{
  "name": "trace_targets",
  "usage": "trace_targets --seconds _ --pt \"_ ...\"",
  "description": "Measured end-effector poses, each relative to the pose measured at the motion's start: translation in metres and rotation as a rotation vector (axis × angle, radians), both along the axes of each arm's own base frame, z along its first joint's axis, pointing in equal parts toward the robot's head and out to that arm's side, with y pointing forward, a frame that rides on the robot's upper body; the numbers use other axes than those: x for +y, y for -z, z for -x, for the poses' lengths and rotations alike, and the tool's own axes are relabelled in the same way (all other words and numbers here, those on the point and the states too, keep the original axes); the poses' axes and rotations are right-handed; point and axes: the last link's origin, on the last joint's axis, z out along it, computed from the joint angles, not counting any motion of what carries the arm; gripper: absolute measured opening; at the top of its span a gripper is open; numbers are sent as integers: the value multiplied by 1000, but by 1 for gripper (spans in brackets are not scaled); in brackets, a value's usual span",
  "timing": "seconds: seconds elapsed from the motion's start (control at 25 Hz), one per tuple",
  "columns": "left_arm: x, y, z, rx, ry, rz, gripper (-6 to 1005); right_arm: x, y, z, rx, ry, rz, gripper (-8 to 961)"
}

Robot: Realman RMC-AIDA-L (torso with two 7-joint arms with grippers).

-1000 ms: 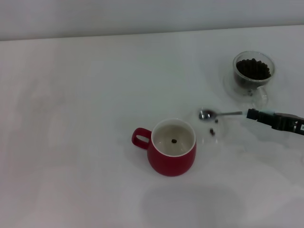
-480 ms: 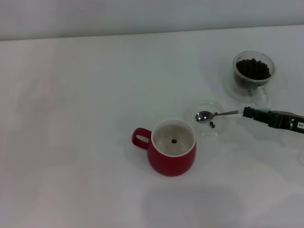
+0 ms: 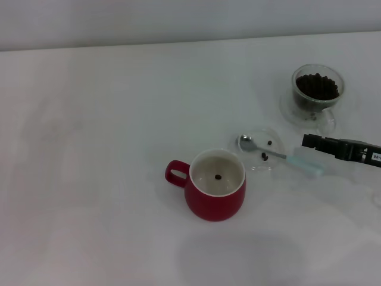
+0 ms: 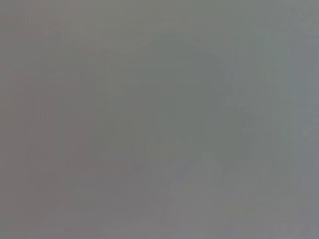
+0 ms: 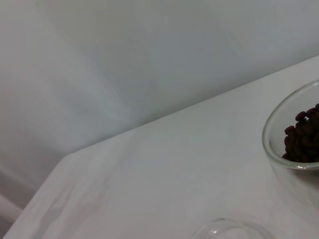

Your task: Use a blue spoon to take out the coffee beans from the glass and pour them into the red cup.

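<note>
Table [image 3: 107, 119]: white, wide, bearing everything below.
Red cup [image 3: 215, 193]: upright near the table's middle, loop handle toward the robot's left; cream inside with one bean [image 3: 218, 177] on its bottom.
Glass [image 3: 317, 94]: upright at the far right of the table, well apart from the red cup, clear handle toward the robot. The right wrist view catches its rim [image 5: 294, 134] at the frame's edge.
Coffee beans [image 3: 317, 87]: a dark heap filling the glass; also seen in the right wrist view [image 5: 304, 139].
Right gripper [image 3: 315, 142]: black, low over the table at the right edge, between the glass and the spoon's handle end; just beside that handle, not gripping it. Whether its fingers are apart or together, I cannot tell.
Saucer [image 3: 262, 152]: flat clear glass disc just right of the red cup, two loose beans [image 3: 266, 149] lying on it.
Spoon [image 3: 280, 155]: lying free, silver bowl [image 3: 244, 142] on the saucer's far-left part, neck crossing the saucer, pale blue handle [image 3: 306, 163] resting on the table, pointing right and toward the robot.
Left gripper: not seen; its wrist view is a plain grey blur.
</note>
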Motion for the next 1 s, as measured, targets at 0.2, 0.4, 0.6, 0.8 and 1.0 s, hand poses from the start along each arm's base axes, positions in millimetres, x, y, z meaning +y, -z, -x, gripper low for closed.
trace_targets --seconds 0.2,0.4,0.6,0.8,1.0 --pt "0 0 0 0 0 0 503 0 0 0 4 5 1 197" --pt "0 1 0 -1 -1 1 502 -1 -5 -4 5 19 -17 197" --pt "-1 1 1 -2 -2 1 501 -3 -19 -10 16 37 -64 196" --pt "-1 1 0 -3 -2 1 501 -5 -42 -9 56 4 -164 196" --pt "0 1 -1 -3 2 0 503 -2 -62 -6 62 -56 -340 197"
